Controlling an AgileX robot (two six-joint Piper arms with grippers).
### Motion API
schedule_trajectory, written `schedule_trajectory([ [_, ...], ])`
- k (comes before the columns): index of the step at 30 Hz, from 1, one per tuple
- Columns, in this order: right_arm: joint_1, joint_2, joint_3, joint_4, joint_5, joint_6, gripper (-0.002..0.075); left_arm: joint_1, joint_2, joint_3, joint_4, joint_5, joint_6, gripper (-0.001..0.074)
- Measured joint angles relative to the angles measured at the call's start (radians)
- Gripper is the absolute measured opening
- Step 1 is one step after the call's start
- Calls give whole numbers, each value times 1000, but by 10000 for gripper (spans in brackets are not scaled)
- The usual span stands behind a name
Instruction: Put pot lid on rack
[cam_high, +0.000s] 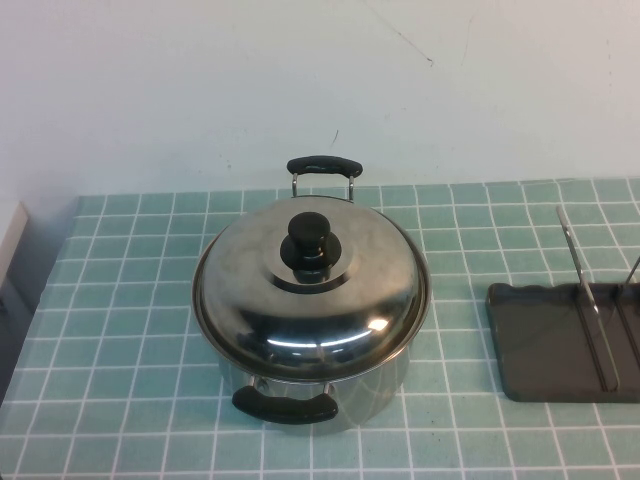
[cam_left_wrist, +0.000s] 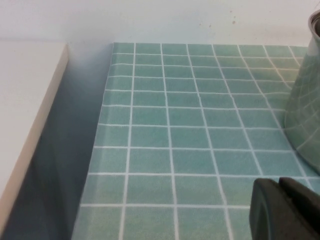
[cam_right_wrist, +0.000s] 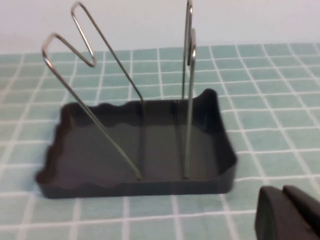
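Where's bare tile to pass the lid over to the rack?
Bare tile lies between the pot and the rack, and left of the pot to the table edge. The pot lid sits on the pot. The rack's prongs crowd its tray. Left tool and right tool show only in wrist views.

One pot lid (cam_high: 312, 290), one pot (cam_high: 300, 385), one rack (cam_high: 560, 340), two tools (cam_left_wrist: 285, 210) (cam_right_wrist: 287, 215).

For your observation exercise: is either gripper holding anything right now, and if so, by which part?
Nothing is held. The pot lid sits on the pot. The left gripper is beside the pot, the right gripper near the rack, neither touching anything.
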Motion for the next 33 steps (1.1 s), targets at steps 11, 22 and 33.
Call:
schedule_trajectory([
  [11,0,0,0,492,-9,294,-3,0,0,2,-707,-290,-283,-3],
  [22,0,0,0,496,-48,216,-3,0,0,2,-742,-384,-149,-4],
  [33,0,0,0,543,-48,5,-3,0,230,-315,-527,-143,245,-4],
])
